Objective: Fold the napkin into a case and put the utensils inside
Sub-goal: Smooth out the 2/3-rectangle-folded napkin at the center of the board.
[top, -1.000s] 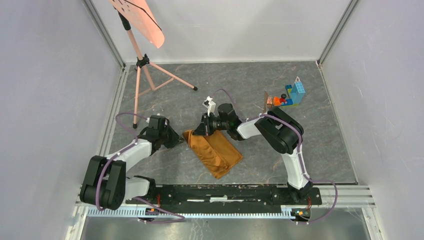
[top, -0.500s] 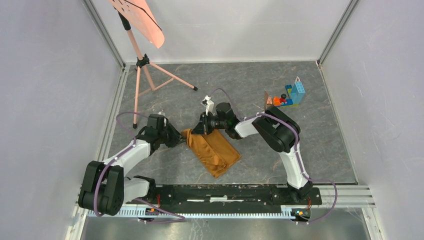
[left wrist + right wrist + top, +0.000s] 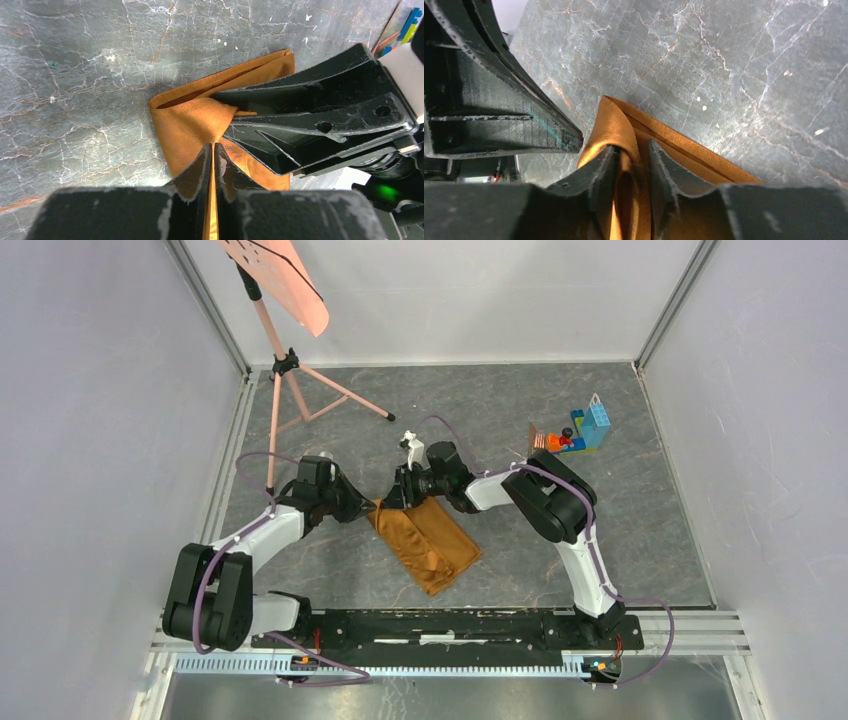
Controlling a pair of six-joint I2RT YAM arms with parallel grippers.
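My left gripper is shut and empty beside the edge of the napkin. My right gripper, jaws parted, straddles a ridge of cloth just beside it, crowding that corner. The folded napkin lies near the middle of the table. Toy bricks sit toward the far right corner, a tripod stand toward the far left

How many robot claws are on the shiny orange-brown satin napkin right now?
1. The left claw is shut and empty beside the left edge of the shiny orange-brown satin napkin; the right claw straddles a fold at its far corner, jaws apart.
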